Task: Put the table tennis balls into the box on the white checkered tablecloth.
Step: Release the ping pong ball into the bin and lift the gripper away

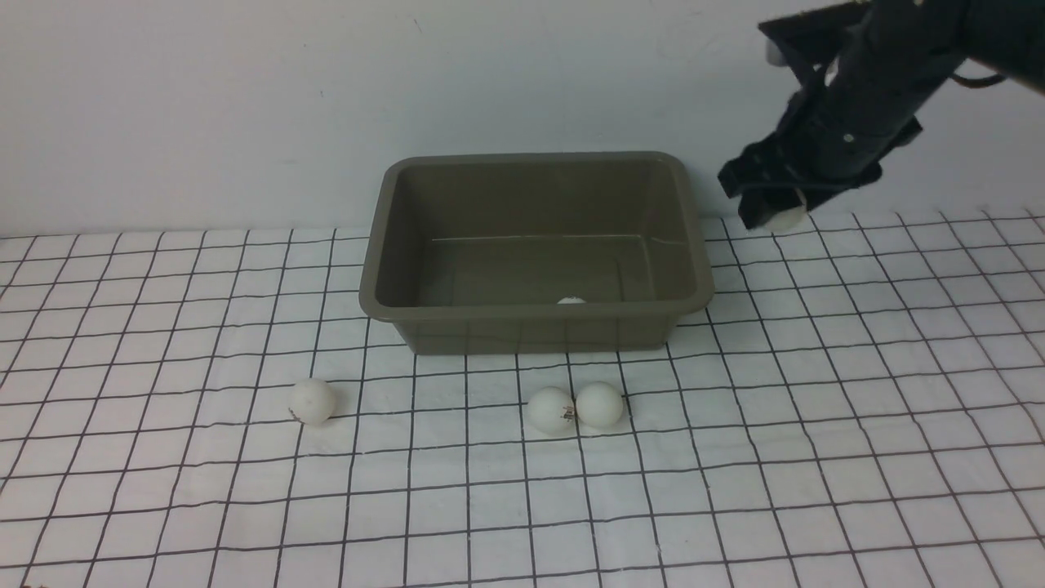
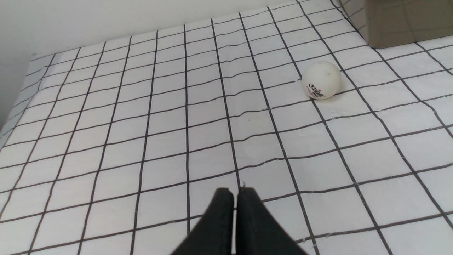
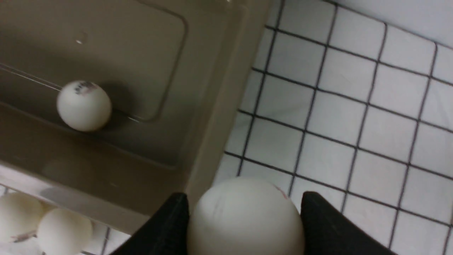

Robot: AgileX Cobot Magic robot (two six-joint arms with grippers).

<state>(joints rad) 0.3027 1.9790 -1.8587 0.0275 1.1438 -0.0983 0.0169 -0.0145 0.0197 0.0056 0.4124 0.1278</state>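
We find the right gripper (image 1: pixel 775 214) raised above the white checkered tablecloth (image 1: pixel 816 449), its jaws pinching one table tennis ball, the held ball (image 1: pixel 787 219). The right wrist view confirms this. There the right gripper (image 3: pixel 244 197) has a black finger on each side of the held ball (image 3: pixel 246 219), and both press against it.

The box (image 1: pixel 531 333) stands on the cloth to the left of this gripper and lower. The held ball hangs just outside the box's right wall, over cloth and not over the opening.

Inside the box we note one ball, the boxed ball (image 1: pixel 571 300), resting on the floor against the near wall, below the gripper and well to its left. The right wrist view shows the boxed ball (image 3: pixel 84 105) with a dark and red logo.

A touching pair, the first paired ball (image 1: pixel 552 410) and the second paired ball (image 1: pixel 600 404), lies on the cloth in front of the box, well apart from the right gripper.

The left gripper (image 2: pixel 235 193) is out of the front view. Its wrist view shows the fingers pressed together with nothing between them, low over the cloth. The lone ball (image 2: pixel 321 80) sits ahead of those fingers, well apart from them, near a corner of the box (image 2: pixel 400 21). In the front view the lone ball (image 1: pixel 312 401) lies off the box's left front corner.
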